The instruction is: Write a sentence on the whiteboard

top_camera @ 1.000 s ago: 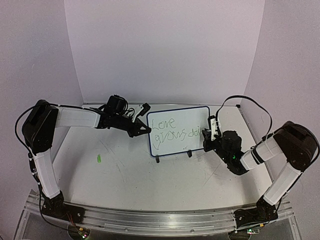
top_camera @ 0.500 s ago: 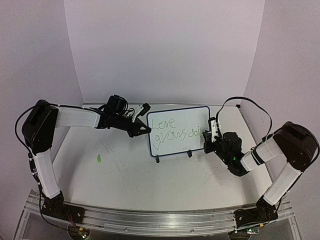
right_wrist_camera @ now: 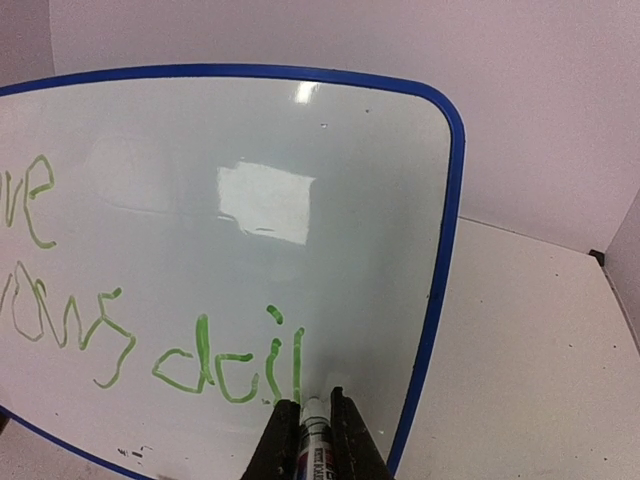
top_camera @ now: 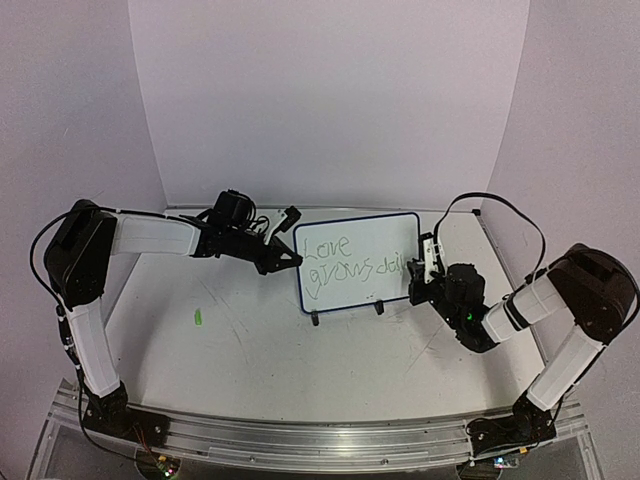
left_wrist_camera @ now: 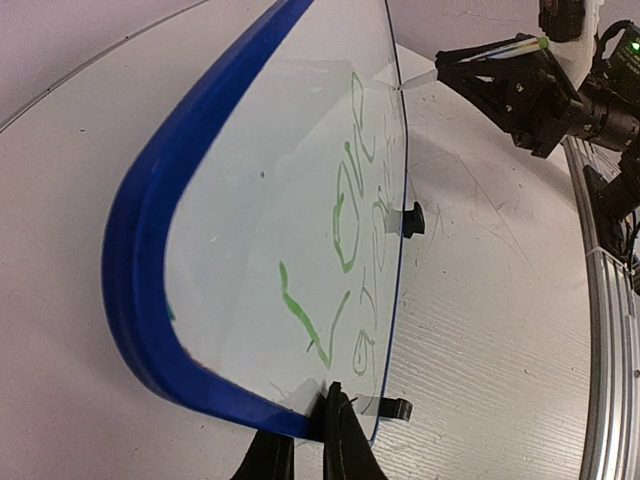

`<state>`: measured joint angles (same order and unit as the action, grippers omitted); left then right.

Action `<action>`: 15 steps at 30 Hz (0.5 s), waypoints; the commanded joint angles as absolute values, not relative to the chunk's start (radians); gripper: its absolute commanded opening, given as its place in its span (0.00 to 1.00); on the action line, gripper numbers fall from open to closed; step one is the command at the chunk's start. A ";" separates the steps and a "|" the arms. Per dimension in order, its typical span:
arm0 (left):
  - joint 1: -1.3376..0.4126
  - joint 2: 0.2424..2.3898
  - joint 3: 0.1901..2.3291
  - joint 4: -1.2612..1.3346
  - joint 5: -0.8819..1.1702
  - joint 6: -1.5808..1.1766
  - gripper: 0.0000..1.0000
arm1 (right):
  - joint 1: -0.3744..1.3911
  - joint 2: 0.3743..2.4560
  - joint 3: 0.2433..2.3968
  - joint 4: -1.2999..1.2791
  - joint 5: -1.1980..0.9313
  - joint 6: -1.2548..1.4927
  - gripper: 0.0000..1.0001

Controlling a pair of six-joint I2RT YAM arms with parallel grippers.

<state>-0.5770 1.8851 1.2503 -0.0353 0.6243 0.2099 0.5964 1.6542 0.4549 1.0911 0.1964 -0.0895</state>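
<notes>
The whiteboard [top_camera: 355, 255] stands upright on its two black feet at the middle back of the table. Green cursive [top_camera: 345, 258] on it reads "Love" over "grows dail". My left gripper [top_camera: 297, 259] is shut on the board's left blue rim, seen at the bottom of the left wrist view [left_wrist_camera: 310, 445]. My right gripper [top_camera: 412, 285] is shut on a marker [right_wrist_camera: 316, 440]. The marker's tip touches the board just right of the last "l" of "dail" [right_wrist_camera: 230, 365], near the board's right rim [right_wrist_camera: 440, 300]. The right gripper also shows in the left wrist view [left_wrist_camera: 500, 72].
A small green marker cap [top_camera: 199, 317] lies on the table at the left front. The board's feet [top_camera: 316, 320] rest on the white tabletop. Lilac walls close in the back and both sides. The metal rail [top_camera: 300, 440] with the arm bases runs along the near edge.
My right gripper with the marker has edged very slightly right along the board. The left arm and the board have not moved.
</notes>
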 commanded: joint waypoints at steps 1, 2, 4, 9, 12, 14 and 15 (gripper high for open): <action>-0.571 1.940 1.206 -0.215 0.412 0.352 0.00 | 0.601 1.558 0.404 1.139 0.186 -0.074 0.00; -0.571 1.938 1.206 -0.216 0.411 0.353 0.00 | 0.602 1.539 0.387 1.138 0.188 -0.066 0.00; -0.571 1.938 1.205 -0.215 0.411 0.353 0.00 | 0.601 1.514 0.370 1.138 0.186 -0.062 0.00; -0.571 1.940 1.210 -0.216 0.418 0.352 0.00 | 0.600 1.546 0.410 1.134 0.188 -0.082 0.00; -0.571 1.939 1.207 -0.218 0.412 0.353 0.00 | 0.598 1.577 0.440 1.131 0.183 -0.091 0.00; -0.571 1.939 1.207 -0.218 0.413 0.354 0.00 | 0.594 1.592 0.455 1.131 0.183 -0.092 0.00; -0.571 1.939 1.207 -0.218 0.412 0.354 0.00 | 0.592 1.596 0.458 1.131 0.183 -0.092 0.00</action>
